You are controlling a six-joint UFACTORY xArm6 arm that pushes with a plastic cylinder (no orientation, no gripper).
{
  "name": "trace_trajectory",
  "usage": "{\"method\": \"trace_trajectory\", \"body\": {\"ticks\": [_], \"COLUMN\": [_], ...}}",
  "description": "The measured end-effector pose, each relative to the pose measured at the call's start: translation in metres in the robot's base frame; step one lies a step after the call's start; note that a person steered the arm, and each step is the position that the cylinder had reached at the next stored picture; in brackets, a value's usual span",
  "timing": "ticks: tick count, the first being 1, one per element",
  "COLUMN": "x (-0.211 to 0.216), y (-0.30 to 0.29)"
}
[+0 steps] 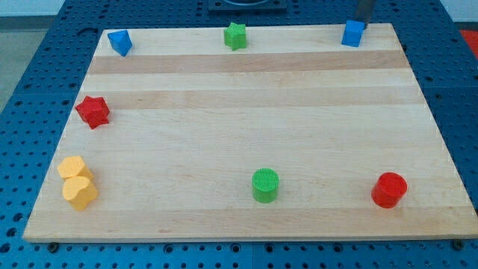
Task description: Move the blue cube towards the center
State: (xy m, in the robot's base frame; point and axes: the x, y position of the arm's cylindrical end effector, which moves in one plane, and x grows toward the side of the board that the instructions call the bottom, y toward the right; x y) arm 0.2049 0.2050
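Note:
The blue cube (352, 33) stands near the top edge of the wooden board (254, 127), towards the view's right. My tip (364, 21) is just above and slightly right of the cube, at the board's top edge, close to the cube or touching it; I cannot tell which. Only the lowest part of the dark rod shows, coming in from the view's top. A second blue block (119, 42), of irregular shape, sits at the top left corner.
A green star (235, 36) sits at the top middle. A red star (92, 111) lies at the left edge. Two yellow blocks (75, 167) (80, 192) touch at the bottom left. A green cylinder (265, 185) and a red cylinder (389, 190) stand near the bottom edge.

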Motion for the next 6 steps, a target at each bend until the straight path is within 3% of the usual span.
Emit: {"method": "trace_trajectory", "body": {"ticks": [2, 4, 5, 6], "x": [0.092, 0.058, 0.087, 0.133], "y": [-0.045, -0.012, -0.009, -0.045]}}
